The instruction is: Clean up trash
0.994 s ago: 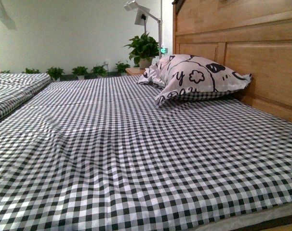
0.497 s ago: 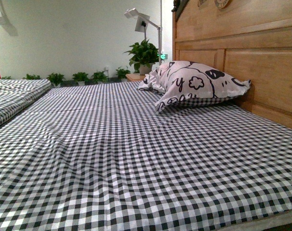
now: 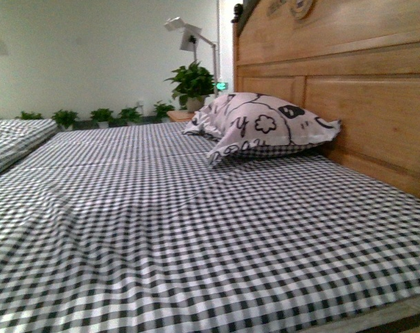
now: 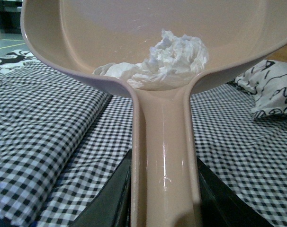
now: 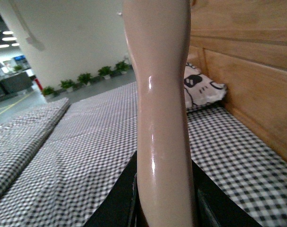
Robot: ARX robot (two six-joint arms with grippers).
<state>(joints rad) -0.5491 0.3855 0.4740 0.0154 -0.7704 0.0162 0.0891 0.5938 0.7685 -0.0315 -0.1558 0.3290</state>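
In the left wrist view the trash (image 4: 167, 59), a crumpled white wad, lies inside the pinkish-beige dustpan (image 4: 86, 33), close to where the pan meets its handle. My left gripper (image 4: 165, 208) is shut on the dustpan handle (image 4: 163, 156) and holds the pan above the checked bed. In the right wrist view my right gripper (image 5: 165, 208) is shut on the pinkish-beige brush handle (image 5: 160, 94), which stands upright; the brush head is out of view. Neither gripper nor the trash shows in the front view.
The black-and-white checked bed (image 3: 168, 229) fills the front view. A white pillow with black cartoon print (image 3: 265, 125) lies against the wooden headboard (image 3: 348, 97) on the right. A folded checked quilt (image 3: 16, 139) is at the far left. Potted plants (image 3: 189, 80) and a lamp stand behind.
The front view has shifted: pillow, headboard and plants now sit further left in the frame, and the picture is slightly blurred. Nothing on the bed has moved.
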